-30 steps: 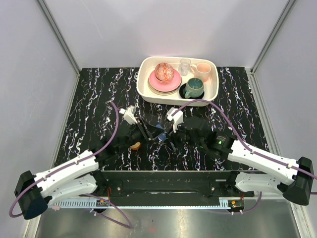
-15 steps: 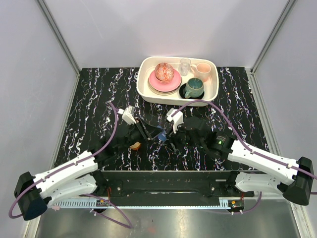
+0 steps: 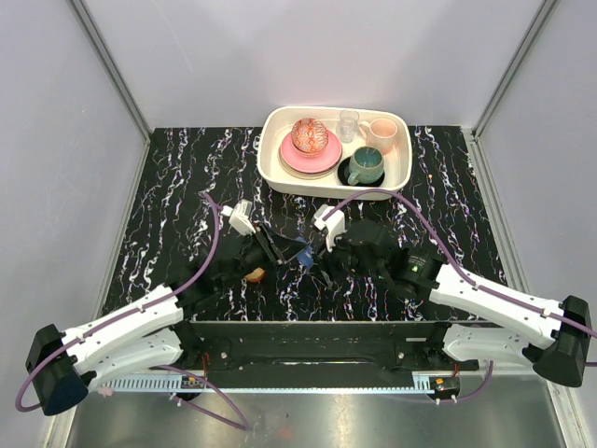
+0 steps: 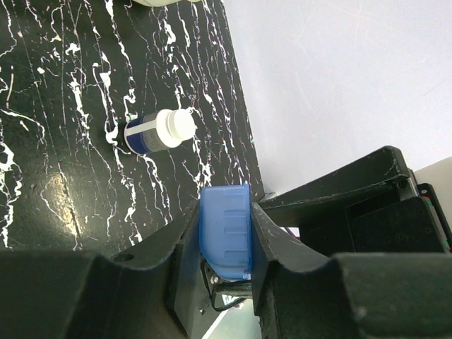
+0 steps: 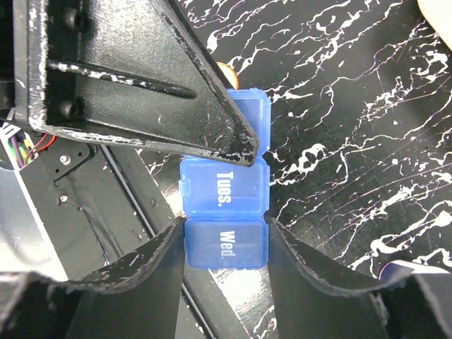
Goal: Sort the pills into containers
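Note:
The blue translucent pill box (image 3: 300, 254) is held off the table between both grippers near the front middle. My left gripper (image 3: 287, 250) is shut on one end of it (image 4: 224, 229). My right gripper (image 3: 312, 256) is shut on the other end, its jaws pressing the "Wed." compartment (image 5: 226, 245), with "Tues." (image 5: 224, 187) beside it and lids closed. The small orange cup (image 3: 254, 273) stands on the table under the left arm; a sliver shows in the right wrist view (image 5: 226, 71). A blue bottle with a white cap (image 4: 159, 131) stands upright. No pills show.
A white tray (image 3: 272, 174) at the back middle holds pink plates (image 3: 310, 157), a patterned bowl, a clear glass, the pink cup (image 3: 381, 133) and the teal mug (image 3: 365, 165). Grey walls close in the black marbled table (image 3: 177, 196) on three sides.
Both grippers stay shut on the blue pill box. The left wrist has shifted slightly left and forward, and the box has tilted a little with it.

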Action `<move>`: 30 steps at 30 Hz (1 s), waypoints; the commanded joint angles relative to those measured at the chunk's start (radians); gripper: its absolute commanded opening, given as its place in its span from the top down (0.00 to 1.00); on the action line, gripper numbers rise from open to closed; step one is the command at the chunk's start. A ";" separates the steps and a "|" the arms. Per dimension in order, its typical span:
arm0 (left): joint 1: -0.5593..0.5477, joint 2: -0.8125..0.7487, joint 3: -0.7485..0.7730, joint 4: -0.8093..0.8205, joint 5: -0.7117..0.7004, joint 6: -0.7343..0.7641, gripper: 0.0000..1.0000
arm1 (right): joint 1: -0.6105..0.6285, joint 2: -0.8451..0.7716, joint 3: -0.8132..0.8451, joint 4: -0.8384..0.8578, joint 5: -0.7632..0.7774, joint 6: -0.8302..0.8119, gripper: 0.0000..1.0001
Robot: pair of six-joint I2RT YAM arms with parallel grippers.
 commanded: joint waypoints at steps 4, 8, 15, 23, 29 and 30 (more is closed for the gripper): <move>-0.003 -0.008 -0.005 0.029 -0.022 0.004 0.95 | 0.008 -0.044 -0.007 0.018 -0.034 -0.017 0.40; -0.003 -0.005 -0.005 0.029 -0.022 0.002 0.95 | 0.008 -0.049 -0.009 0.006 -0.033 -0.023 0.40; -0.005 -0.002 -0.003 0.029 -0.020 -0.002 0.96 | 0.008 -0.043 -0.010 -0.005 -0.033 -0.028 0.42; -0.005 0.001 0.000 0.035 -0.013 -0.004 0.96 | 0.008 -0.024 -0.013 -0.008 -0.028 -0.034 0.45; -0.005 0.001 -0.006 0.041 -0.005 -0.001 0.97 | 0.008 -0.037 -0.013 -0.008 -0.016 -0.027 0.69; -0.005 -0.002 -0.012 0.042 -0.004 0.001 0.97 | 0.008 -0.043 -0.016 -0.008 -0.019 -0.025 0.70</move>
